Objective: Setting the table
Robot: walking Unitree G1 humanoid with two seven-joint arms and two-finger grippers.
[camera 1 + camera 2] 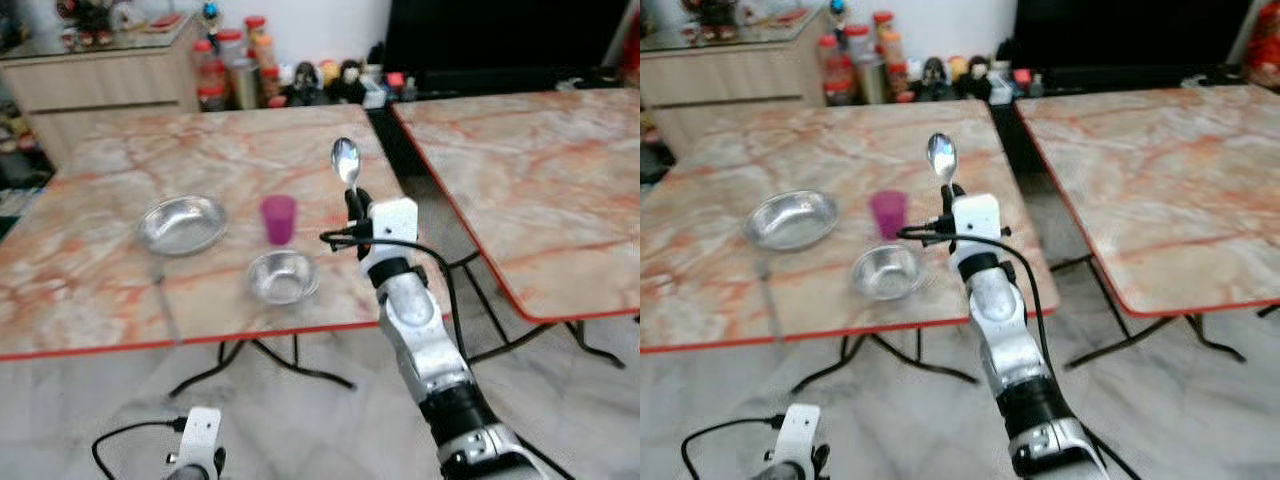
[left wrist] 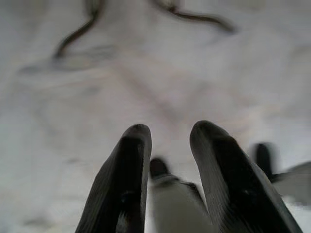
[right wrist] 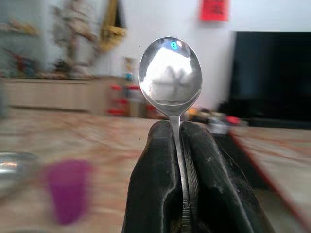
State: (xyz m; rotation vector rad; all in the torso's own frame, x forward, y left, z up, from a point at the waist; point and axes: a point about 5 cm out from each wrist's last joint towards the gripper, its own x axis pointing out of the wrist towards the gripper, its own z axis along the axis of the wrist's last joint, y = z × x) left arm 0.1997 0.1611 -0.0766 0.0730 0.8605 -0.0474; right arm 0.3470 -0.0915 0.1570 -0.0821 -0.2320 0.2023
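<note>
Mirror-shiny metal spoon (image 3: 170,73), 2 gleaming steel bowls (image 1: 283,276), glossy marble-look table (image 1: 100,260).

Right arm (image 1: 425,340): silver, segmented metal shell with a black band near the elbow; white boxy wrist housing (image 1: 392,224) at the far end; a black cable (image 1: 440,262) loops from the housing along the forearm; right gripper (image 3: 177,145) has two long black fingers, matte, rounded at the tips, lightly scuffed; left arm's white wrist block (image 1: 203,432) carries a thin black cable (image 1: 130,434) curling off to its side; left gripper (image 2: 167,145) shows two glossy black fingers, tapered, tips rounded.
</note>
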